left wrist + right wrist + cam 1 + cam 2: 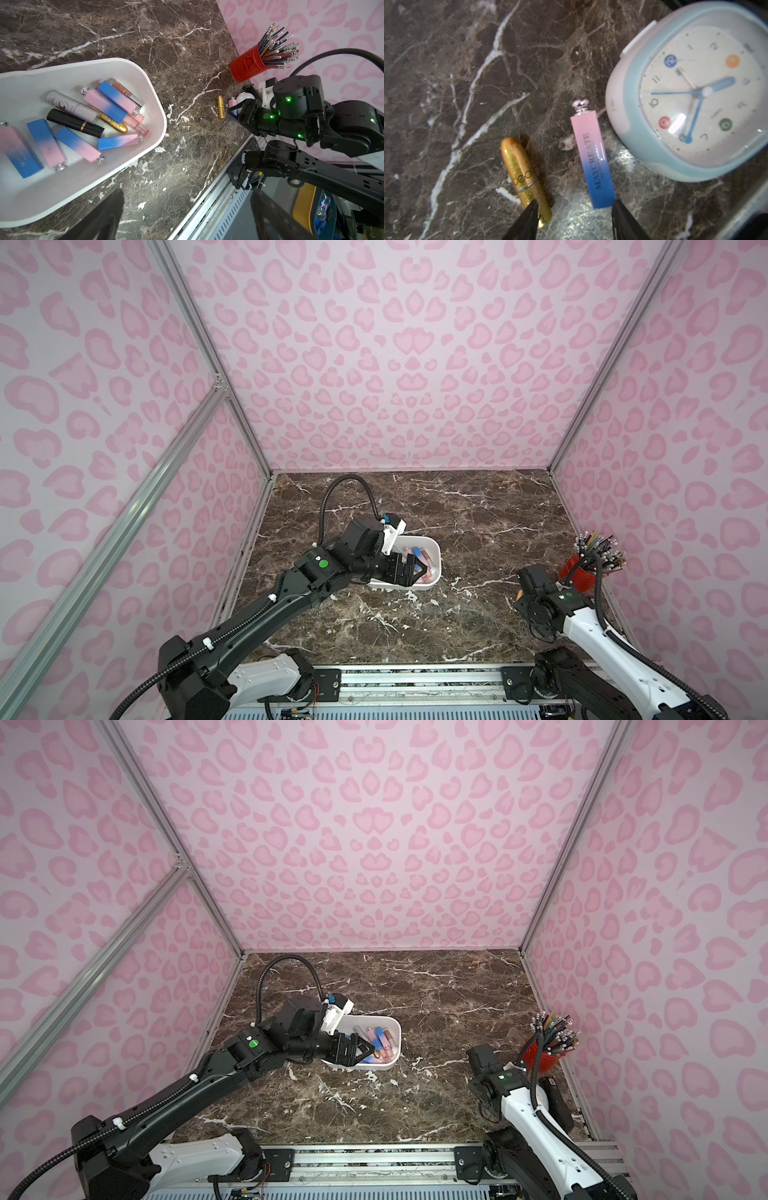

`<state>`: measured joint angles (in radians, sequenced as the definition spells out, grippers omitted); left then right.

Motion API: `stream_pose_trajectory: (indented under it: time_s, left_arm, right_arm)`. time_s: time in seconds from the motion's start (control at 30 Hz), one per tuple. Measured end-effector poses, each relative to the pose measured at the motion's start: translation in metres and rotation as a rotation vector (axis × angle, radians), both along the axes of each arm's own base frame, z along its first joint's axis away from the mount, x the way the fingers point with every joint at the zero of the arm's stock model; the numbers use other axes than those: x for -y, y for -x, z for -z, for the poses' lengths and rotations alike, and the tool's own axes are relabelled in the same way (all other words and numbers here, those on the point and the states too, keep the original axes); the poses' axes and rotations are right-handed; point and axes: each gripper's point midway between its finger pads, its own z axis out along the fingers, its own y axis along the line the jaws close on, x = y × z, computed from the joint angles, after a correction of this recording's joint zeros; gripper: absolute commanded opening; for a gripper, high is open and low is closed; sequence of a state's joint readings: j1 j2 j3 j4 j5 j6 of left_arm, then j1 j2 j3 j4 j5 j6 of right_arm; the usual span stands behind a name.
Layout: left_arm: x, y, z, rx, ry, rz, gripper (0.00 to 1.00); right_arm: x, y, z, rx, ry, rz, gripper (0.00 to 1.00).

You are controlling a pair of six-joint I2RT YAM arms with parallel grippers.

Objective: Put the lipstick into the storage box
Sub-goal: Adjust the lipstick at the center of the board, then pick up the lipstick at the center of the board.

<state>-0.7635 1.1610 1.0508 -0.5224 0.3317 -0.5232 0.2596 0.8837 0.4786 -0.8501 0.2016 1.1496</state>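
Straddling the pink-to-blue square lipstick tube (592, 162) near the worktop's (446, 83) right edge, my right claw (576, 201) stands half-wide, gripping nothing. Advised: clear the gold glitter lipstick (523, 176) before closing. Shallow white storage box (145, 79) waits mid-worktop.

storage box (158, 108) mid-bench (457, 510), lipsticks (112, 101) in it | pencil cup (247, 66) — right edge | clock (691, 99) before cup — loose lipsticks (593, 160) just left of it

Marble table (478, 522): storage box (116, 64), cup (247, 66), clock (695, 93), lipsticks (593, 160).
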Motion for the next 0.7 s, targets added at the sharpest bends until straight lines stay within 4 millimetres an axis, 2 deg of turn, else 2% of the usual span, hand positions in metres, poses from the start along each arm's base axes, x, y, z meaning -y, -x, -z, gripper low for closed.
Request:
stream_pose_trajectory:
  time_s: [0.17,0.47,0.53,0.63,0.7]
  left_arm:
    - [-0.008,-0.002,0.009,-0.015,-0.002,-0.017,0.98]
    - [-0.017,-0.007,0.015,-0.021,0.008,-0.035,0.98]
    - [-0.019,-0.008,0.016,-0.022,0.008,-0.038,0.98]
    - [-0.021,-0.007,0.018,-0.026,0.006,-0.043,0.98]
    - [-0.023,-0.008,0.019,-0.026,0.007,-0.047,0.98]
  right_arm:
    - [-0.003,-0.011,-0.006,0.002,0.002,-0.018,0.59]
    - [-0.013,-0.015,0.01,-0.08,-0.016,-0.058,0.56]
    - [-0.015,-0.018,0.013,-0.088,-0.019,-0.062,0.54]
    - [-0.016,-0.022,0.016,-0.099,-0.015,-0.076,0.44]
    - [-0.018,-0.025,0.017,-0.103,-0.021,-0.078,0.41]
